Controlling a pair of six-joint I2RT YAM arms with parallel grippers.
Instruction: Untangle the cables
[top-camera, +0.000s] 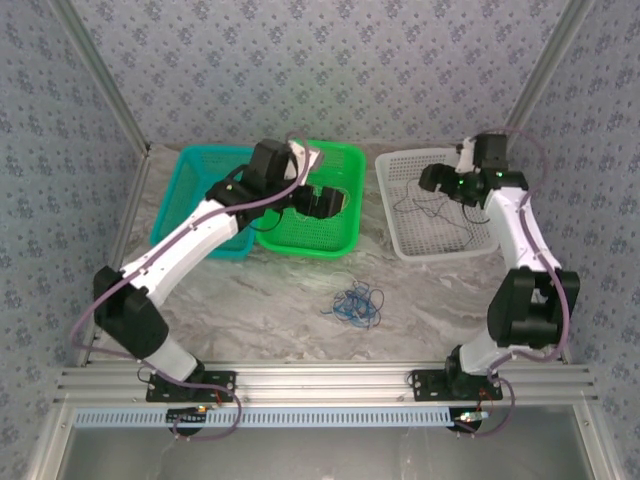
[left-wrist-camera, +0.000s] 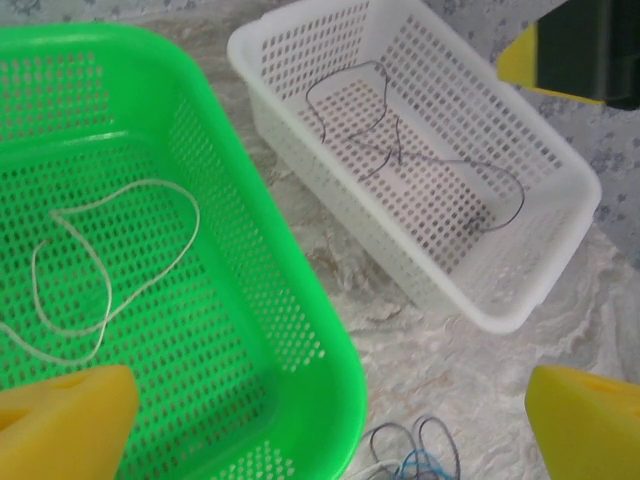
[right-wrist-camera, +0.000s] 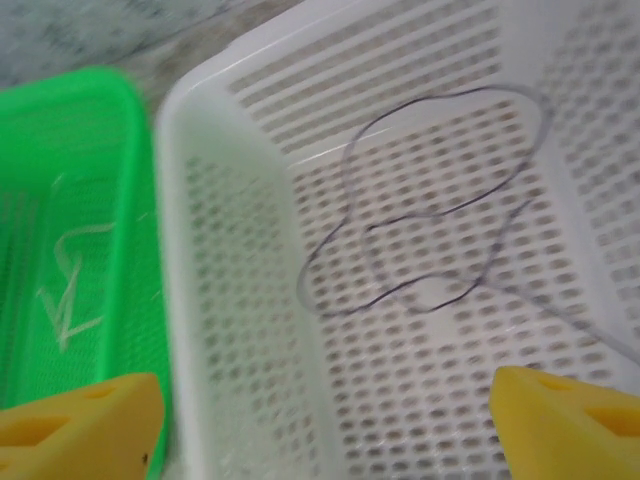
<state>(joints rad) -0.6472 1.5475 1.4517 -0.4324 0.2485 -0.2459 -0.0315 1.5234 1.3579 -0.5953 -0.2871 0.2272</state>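
Cables (top-camera: 352, 303) sit tangled blue on the table (top-camera: 250, 300), a dark cable (left-wrist-camera: 398, 150) in the white basket (left-wrist-camera: 350, 222), a whitish cable (left-wrist-camera: 196, 218) in the green basket (left-wrist-camera: 305, 290), with the left gripper (top-camera: 325, 200) and right gripper (top-camera: 440, 182) spread wide, empty.

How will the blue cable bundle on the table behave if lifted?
The blue cable bundle lies in thin, loose loops, so it will probably hang floppy. The loops overlap, so several may lift together. Being so thin, it is likely light.
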